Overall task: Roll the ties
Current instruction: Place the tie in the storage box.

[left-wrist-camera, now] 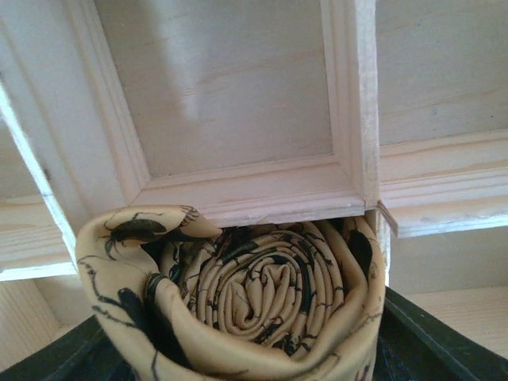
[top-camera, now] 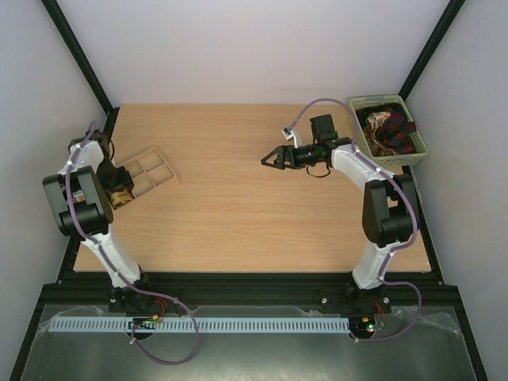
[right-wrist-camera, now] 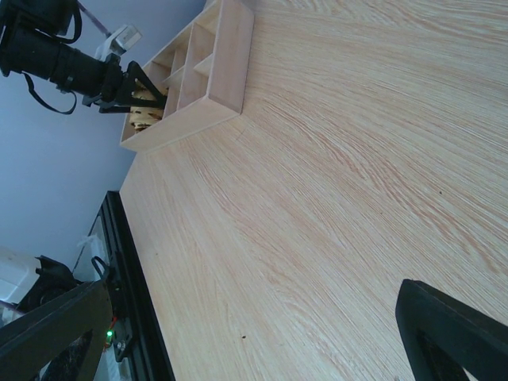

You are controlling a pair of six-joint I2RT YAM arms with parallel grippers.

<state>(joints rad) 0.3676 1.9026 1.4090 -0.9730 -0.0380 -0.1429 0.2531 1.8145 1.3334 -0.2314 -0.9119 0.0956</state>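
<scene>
The wooden table (top-camera: 238,226) carries a divided wooden tray (top-camera: 155,168) near its left edge. Far to the right of the tray, at the table's back right corner, sits a pale plastic basket (top-camera: 416,131) with a heap of dark red and patterned ties (top-camera: 387,131) inside. The right gripper (top-camera: 268,159) hangs over the table between the tray and the basket, well apart from both, its jaws spread wide and holding nothing.

In the tray's end compartment nearest the left arm stands a rolled tan-yellow tie (left-wrist-camera: 262,294) with dark spots, its spiral facing the wrist camera. A divider wall of the tray rises just behind the roll, touching its top edge. The left gripper (top-camera: 118,193) reaches into that compartment, its dark fingers (left-wrist-camera: 425,341) flanking the roll on both sides. Whether they press on it cannot be told.
</scene>
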